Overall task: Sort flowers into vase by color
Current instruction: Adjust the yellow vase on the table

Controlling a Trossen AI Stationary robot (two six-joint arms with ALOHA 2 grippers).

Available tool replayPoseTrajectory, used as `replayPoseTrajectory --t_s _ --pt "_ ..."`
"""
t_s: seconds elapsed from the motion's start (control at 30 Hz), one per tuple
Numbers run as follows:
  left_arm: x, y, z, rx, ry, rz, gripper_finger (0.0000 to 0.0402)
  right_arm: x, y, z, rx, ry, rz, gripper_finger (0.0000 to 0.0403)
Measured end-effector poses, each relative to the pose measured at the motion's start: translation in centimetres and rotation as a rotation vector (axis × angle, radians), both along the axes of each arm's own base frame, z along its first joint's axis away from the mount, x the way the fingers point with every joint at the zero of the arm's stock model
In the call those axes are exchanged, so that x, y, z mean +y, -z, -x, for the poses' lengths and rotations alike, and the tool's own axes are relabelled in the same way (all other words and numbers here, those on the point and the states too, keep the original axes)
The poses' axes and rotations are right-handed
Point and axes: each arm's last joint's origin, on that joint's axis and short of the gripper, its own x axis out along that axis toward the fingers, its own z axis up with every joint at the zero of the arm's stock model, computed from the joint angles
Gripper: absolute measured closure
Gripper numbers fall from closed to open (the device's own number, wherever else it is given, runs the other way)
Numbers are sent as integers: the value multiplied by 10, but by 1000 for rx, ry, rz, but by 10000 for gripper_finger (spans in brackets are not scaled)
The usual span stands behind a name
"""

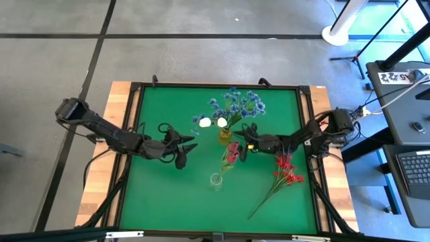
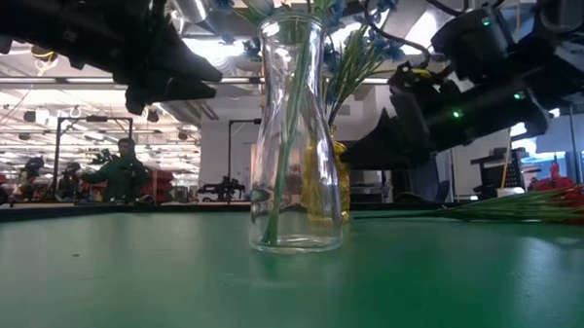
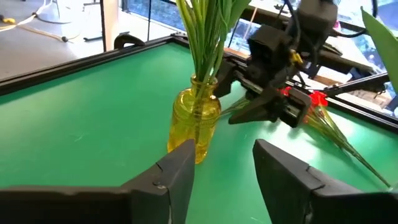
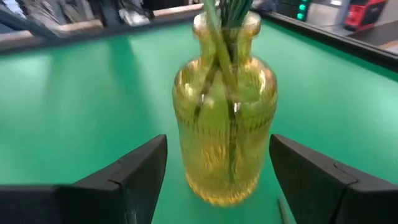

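The right pincer (image 1: 246,143) hovers spread and empty beside the yellow vase (image 1: 225,135) holding blue and white flowers (image 1: 235,104). Red sprays (image 1: 287,171) lie on the bench (image 1: 168,195); it should probably swing there and grip low. The left pincer (image 1: 185,149) waits, splayed, arm outstretched.

Glossy ribbed yellow glass vase (image 4: 224,127)

Around the green table (image 1: 154,195) lies grey floor (image 1: 201,54) crossed by dark lines. Right of the table stands a desk with a keyboard (image 1: 414,168). Beyond the table, ceiling lights (image 2: 36,71) glow over a hall where a person (image 2: 122,170) sits.
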Motion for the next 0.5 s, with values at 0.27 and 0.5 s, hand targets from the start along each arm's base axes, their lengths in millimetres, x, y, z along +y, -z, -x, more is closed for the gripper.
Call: replayPoseTrajectory --t_s 0.27,0.5 --pt "1 0 0 0 -8 2 268 -10 -11 -13 -60 -55 -26 121" --pt "1 0 0 -1 -8 3 277 -8 -10 -34 0 -82 -1 121"
